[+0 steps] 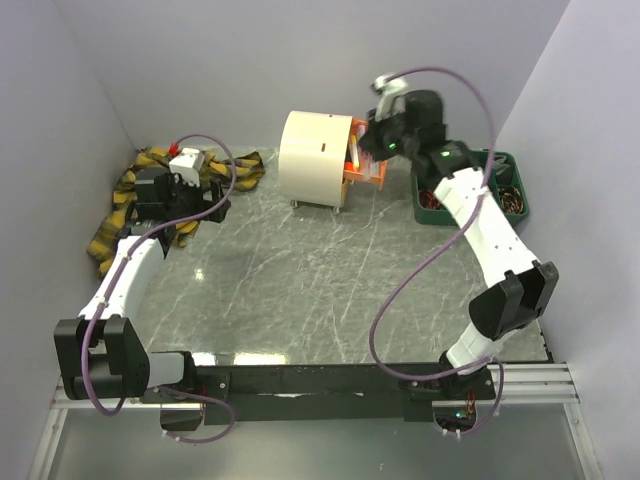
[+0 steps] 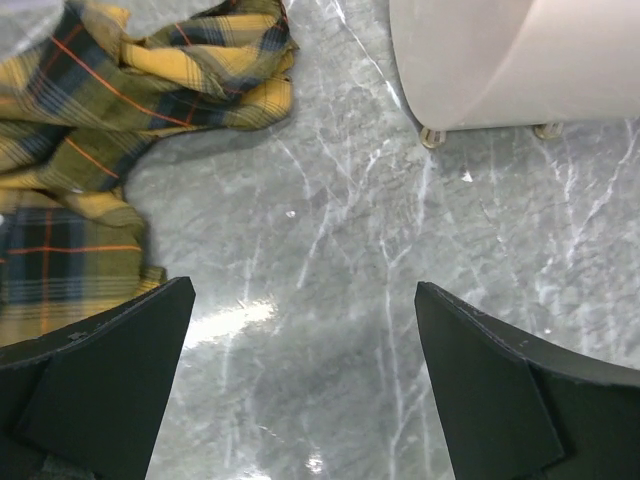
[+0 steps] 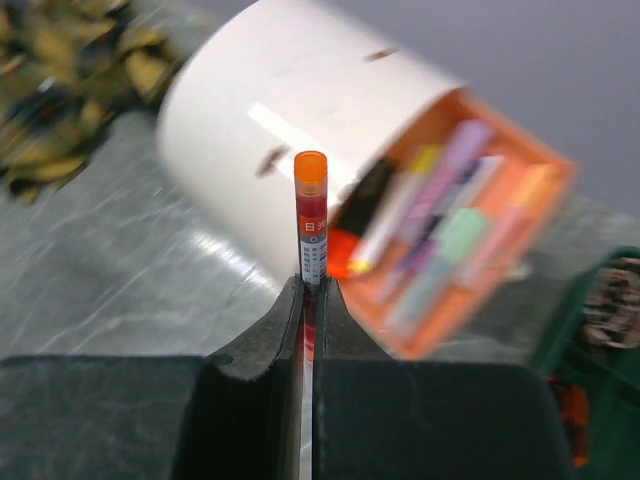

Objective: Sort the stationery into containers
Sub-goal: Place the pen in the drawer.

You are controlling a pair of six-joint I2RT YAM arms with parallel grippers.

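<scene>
Top view: right pincer is at the orange drawer of the cream cabinet.

Left wrist: left pincer gapes wide over bare tabletop.

Right wrist: jaws pinching the orange pen. I'd get the tip right over the drawer, then release.

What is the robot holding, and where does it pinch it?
The right gripper pinches an orange-capped pen around its middle. The left gripper holds nothing.
</scene>
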